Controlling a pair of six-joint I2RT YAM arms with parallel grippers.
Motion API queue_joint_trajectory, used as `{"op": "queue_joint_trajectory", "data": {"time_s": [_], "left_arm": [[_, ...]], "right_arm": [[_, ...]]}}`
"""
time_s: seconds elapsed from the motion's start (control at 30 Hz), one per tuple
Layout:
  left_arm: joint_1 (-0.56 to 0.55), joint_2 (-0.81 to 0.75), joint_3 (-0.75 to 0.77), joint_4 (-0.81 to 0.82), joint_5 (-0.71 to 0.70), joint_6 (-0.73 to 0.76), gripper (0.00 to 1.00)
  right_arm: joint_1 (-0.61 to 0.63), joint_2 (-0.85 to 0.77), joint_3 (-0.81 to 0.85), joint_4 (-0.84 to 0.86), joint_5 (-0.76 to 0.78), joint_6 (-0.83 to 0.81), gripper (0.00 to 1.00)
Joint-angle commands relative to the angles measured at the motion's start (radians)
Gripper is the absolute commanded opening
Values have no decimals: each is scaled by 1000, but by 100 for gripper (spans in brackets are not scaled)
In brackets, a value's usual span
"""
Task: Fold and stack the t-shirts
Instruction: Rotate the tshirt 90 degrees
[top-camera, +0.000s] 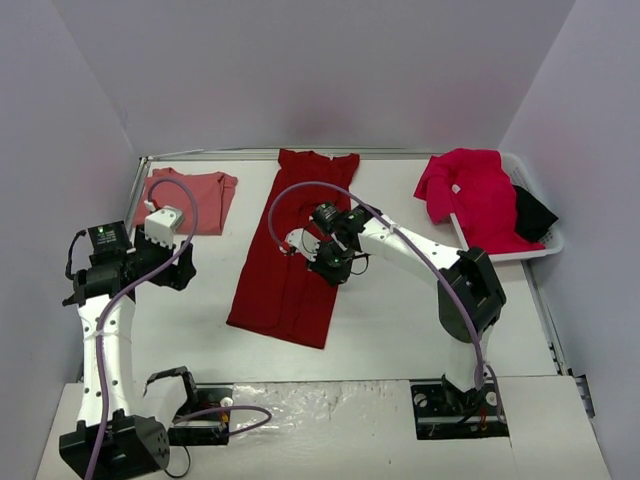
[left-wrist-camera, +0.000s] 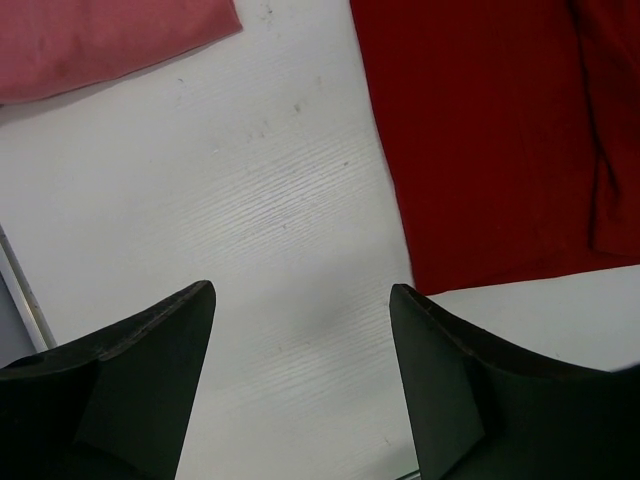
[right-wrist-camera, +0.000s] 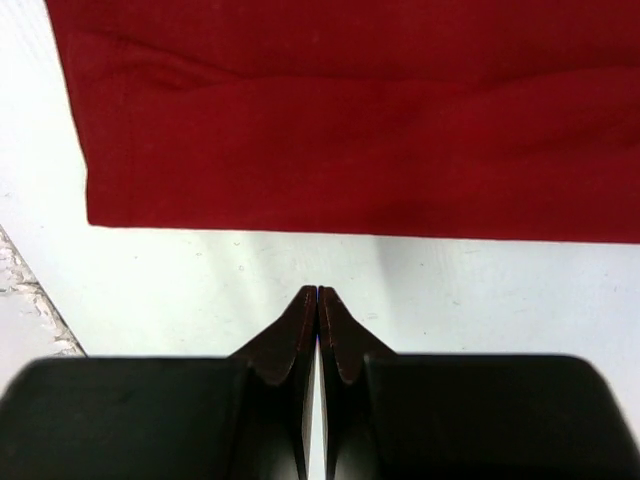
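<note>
A dark crimson t-shirt (top-camera: 285, 255) lies folded lengthwise in a long strip at the table's middle. A salmon-pink t-shirt (top-camera: 192, 198) lies folded at the back left. A raspberry t-shirt (top-camera: 470, 195) is heaped in the white basket (top-camera: 540, 250). My left gripper (top-camera: 183, 272) hovers between the salmon and crimson shirts. It is open (left-wrist-camera: 300, 287) over bare table, with the crimson shirt (left-wrist-camera: 500, 130) to its right. My right gripper (top-camera: 328, 268) is at the crimson strip's right edge. It is shut (right-wrist-camera: 318, 292) on nothing, just off the crimson hem (right-wrist-camera: 350, 120).
A black cloth (top-camera: 535, 212) lies in the basket beside the raspberry shirt. The salmon shirt's corner (left-wrist-camera: 100, 40) shows at the upper left of the left wrist view. Grey walls close in the table on three sides. Crumpled clear plastic (top-camera: 320, 410) lies between the arm bases.
</note>
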Motion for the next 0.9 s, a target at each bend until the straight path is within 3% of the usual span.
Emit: {"op": "queue_joint_trajectory", "data": {"time_s": [0.0,0.37,0.6,0.87], "left_arm": [[25,-40,13,24,10,-14,70],[146,-63,4,24,82,-31,72],[152,-57,-4,25,95,-29,73],[154,-50,-9,32,123,-28,73]], "right_arm": [[37,-34,-8,-51,-49,-30,0],[100,115,16,-42,-100,-70,0],[105,228,21,-10,-68,-86,0],[59,242,-45,18,-22,-83,0]]}}
